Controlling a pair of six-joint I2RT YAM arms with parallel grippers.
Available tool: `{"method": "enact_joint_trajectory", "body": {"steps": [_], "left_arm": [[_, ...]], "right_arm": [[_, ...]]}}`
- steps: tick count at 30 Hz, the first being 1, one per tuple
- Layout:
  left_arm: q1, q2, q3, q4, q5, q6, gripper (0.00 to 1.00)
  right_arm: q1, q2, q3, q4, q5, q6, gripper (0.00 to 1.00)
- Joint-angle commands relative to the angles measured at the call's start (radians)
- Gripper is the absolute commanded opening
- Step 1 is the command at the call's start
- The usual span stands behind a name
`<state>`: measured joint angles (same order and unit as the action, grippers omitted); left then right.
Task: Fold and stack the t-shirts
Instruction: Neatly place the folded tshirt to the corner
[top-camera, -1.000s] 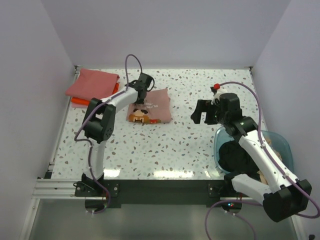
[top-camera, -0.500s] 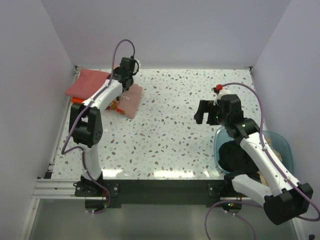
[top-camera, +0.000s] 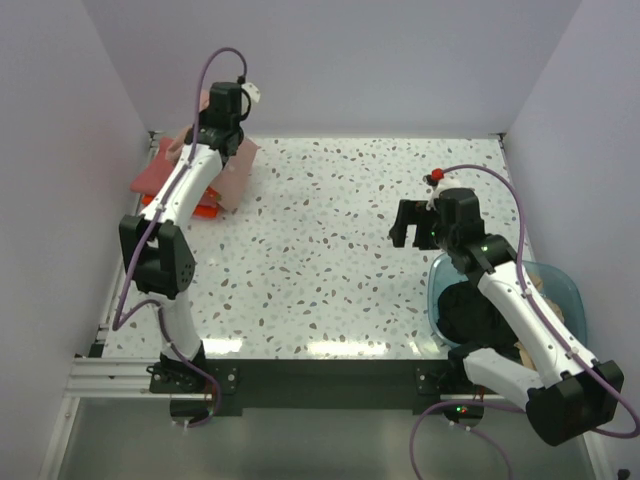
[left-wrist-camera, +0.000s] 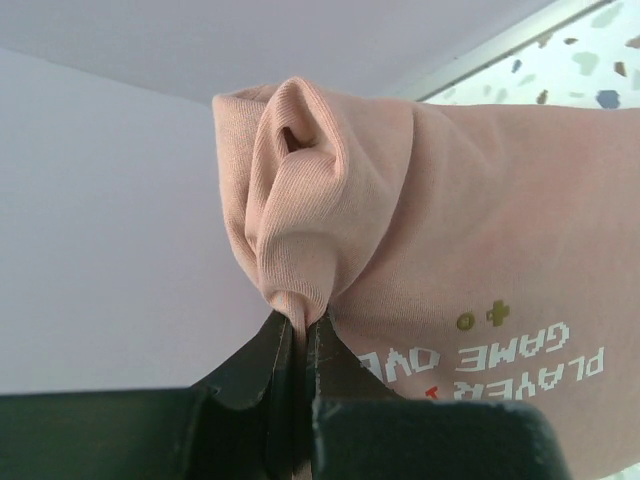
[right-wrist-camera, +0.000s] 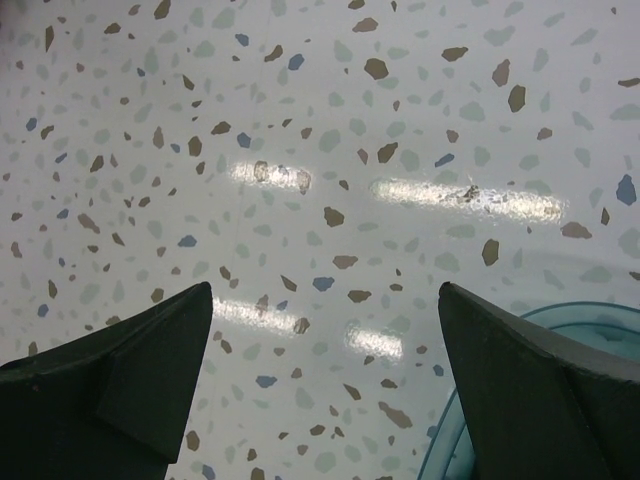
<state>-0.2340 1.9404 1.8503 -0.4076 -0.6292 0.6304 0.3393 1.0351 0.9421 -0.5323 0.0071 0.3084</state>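
One black t-shirt in tub; left gripper pinches pink t-shirt, right gripper agape.

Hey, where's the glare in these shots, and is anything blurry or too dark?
Right wrist: bright streaks of glare on the glossy table. Top external: similar glare along its near edge, light otherwise even. Left wrist: the pink t-shirt is sharp, weave visible; the left gripper shows nearly black.

Leaving bare table open below the right gripper, crowding its near right side with the blue tub. Blocking ahead of the left gripper with bunched pink shirt.
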Motion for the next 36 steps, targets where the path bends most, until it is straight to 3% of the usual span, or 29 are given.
{"method": "enact_joint_trajectory", "body": {"steps": [1, 8, 16, 28, 36], "left_arm": [[0.022, -0.098, 0.076, 0.055, 0.002, 0.061, 0.00], [0.053, -0.116, 0.130, 0.020, 0.060, 0.051, 0.00], [0.116, -0.101, 0.060, 0.007, 0.168, -0.009, 0.00], [0.206, 0.017, -0.036, 0.150, 0.212, 0.015, 0.00], [0.307, 0.175, 0.030, 0.196, 0.195, -0.012, 0.00]], "right_arm": [[-0.003, 0.008, 0.004, 0.000, 0.017, -0.014, 0.99], [-0.003, 0.013, 0.007, -0.001, 0.033, -0.014, 0.99], [-0.003, 0.031, 0.014, -0.017, 0.060, -0.014, 0.99], [-0.003, 0.068, 0.023, -0.020, 0.128, -0.015, 0.99], [-0.003, 0.129, 0.047, -0.044, 0.175, -0.009, 0.99]]}}
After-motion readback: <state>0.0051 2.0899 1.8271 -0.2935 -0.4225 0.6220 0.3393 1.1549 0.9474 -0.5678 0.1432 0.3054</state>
